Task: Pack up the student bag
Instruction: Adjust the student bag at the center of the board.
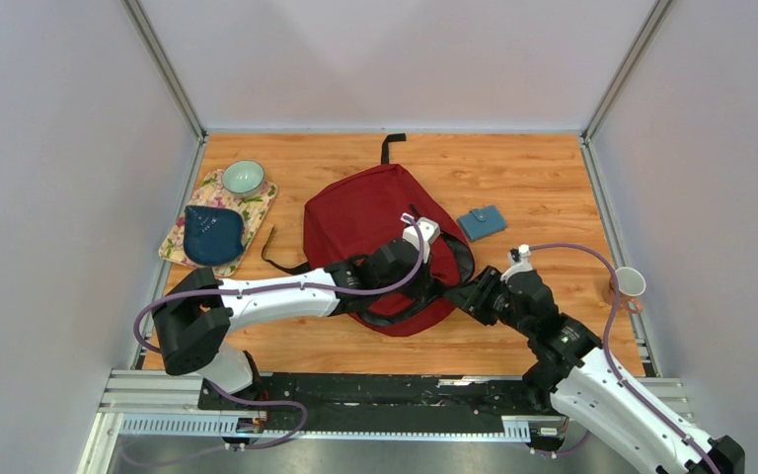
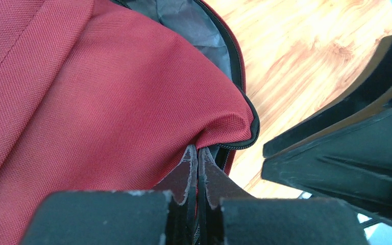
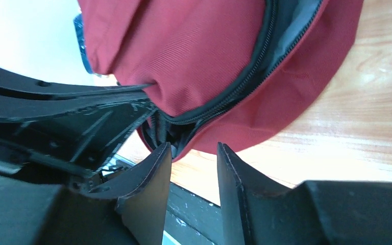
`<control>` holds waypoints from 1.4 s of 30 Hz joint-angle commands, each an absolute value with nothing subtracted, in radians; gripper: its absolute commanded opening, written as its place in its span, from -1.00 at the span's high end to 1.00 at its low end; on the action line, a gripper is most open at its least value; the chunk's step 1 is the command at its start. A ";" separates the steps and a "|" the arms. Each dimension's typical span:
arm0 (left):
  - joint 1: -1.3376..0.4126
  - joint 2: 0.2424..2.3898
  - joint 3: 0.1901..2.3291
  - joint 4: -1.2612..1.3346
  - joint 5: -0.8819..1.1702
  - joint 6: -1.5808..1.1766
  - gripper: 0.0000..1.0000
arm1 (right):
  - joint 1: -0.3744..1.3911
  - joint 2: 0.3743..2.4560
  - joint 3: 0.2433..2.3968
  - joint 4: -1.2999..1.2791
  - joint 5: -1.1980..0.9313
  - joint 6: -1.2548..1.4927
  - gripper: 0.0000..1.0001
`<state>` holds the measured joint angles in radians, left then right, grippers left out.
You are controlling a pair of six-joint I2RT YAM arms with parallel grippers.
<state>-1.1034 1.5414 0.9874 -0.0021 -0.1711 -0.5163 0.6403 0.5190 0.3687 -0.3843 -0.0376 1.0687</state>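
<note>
My left gripper [image 2: 198, 153] is fully closed, pinching a fold of red fabric just beside the zipper [image 3: 245, 87] of the student bag [image 1: 365, 212]. My right gripper [image 3: 194, 153] stands just beside it with a clear gap between the jaws, which hold nothing and face the bag's near corner. The zipper is parted there, exposing grey lining [image 2: 184, 20]. The bag lies flat at the centre of the wooden table [image 1: 533, 178], bottom strap pointing away. Beyond it: a blue wallet [image 1: 481, 222] to the right, a white cup [image 1: 630, 283] at the right edge, and a bowl [image 1: 243, 178] and dark blue dish [image 1: 211, 234] on a floral mat [image 1: 257, 209] at far left.
</note>
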 commanded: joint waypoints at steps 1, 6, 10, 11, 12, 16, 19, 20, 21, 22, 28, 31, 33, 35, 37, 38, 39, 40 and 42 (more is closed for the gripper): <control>-1.094 1.537 1.028 0.005 -0.195 -0.532 1.00 | 0.644 0.593 0.360 -0.338 -0.101 1.062 0.19; -1.092 1.532 1.026 0.005 -0.186 -0.531 1.00 | 0.644 0.664 0.371 -0.281 -0.104 1.055 0.14; -1.092 1.536 1.026 0.003 -0.175 -0.531 1.00 | 0.644 0.722 0.379 -0.235 -0.083 1.057 0.01; -1.092 1.537 1.026 0.005 -0.169 -0.531 1.00 | 0.643 0.733 0.382 -0.220 -0.083 1.055 0.00; -1.092 1.537 1.026 0.005 -0.167 -0.531 1.00 | 0.643 0.742 0.383 -0.212 -0.084 1.057 -0.01; -1.092 1.539 1.025 0.005 -0.161 -0.529 1.00 | 0.644 0.779 0.385 -0.190 -0.089 1.054 -0.05; -1.092 1.539 1.026 0.003 -0.155 -0.528 1.00 | 0.644 0.790 0.371 -0.181 -0.078 1.058 -0.04; -1.092 1.540 1.026 0.005 -0.152 -0.526 1.00 | 0.644 0.790 0.367 -0.178 -0.077 1.060 -0.03; -1.092 1.540 1.026 0.005 -0.150 -0.526 1.00 | 0.643 0.790 0.362 -0.175 -0.077 1.066 -0.01; -1.092 1.540 1.028 0.005 -0.150 -0.526 1.00 | 0.644 0.788 0.357 -0.176 -0.072 1.066 0.08; -1.092 1.542 1.019 -0.021 -0.135 -0.520 1.00 | 0.644 0.732 0.353 -0.270 -0.058 1.049 0.73; -1.092 1.545 1.011 -0.023 -0.114 -0.518 1.00 | 0.643 0.661 0.330 -0.308 -0.055 1.057 0.98; -1.092 1.549 1.008 -0.025 -0.098 -0.520 1.00 | 0.644 0.617 0.319 -0.336 -0.057 1.061 1.00; -1.094 1.551 1.003 -0.021 -0.077 -0.520 1.00 | 0.644 0.591 0.313 -0.365 -0.061 1.068 1.00; -1.092 1.555 1.005 -0.031 -0.057 -0.517 1.00 | 0.644 0.565 0.304 -0.385 -0.069 1.075 1.00; -1.095 1.566 1.012 -0.040 -0.035 -0.514 1.00 | 0.643 0.558 0.304 -0.393 -0.074 1.077 1.00; -1.097 1.571 1.015 -0.049 -0.025 -0.514 1.00 | 0.644 0.546 0.302 -0.399 -0.077 1.075 1.00; -1.097 1.580 1.020 -0.072 -0.014 -0.512 1.00 | 0.644 0.542 0.302 -0.414 -0.084 1.077 1.00; -1.103 1.608 1.034 -0.098 0.029 -0.509 0.99 | 0.644 0.520 0.304 -0.440 -0.089 1.074 0.82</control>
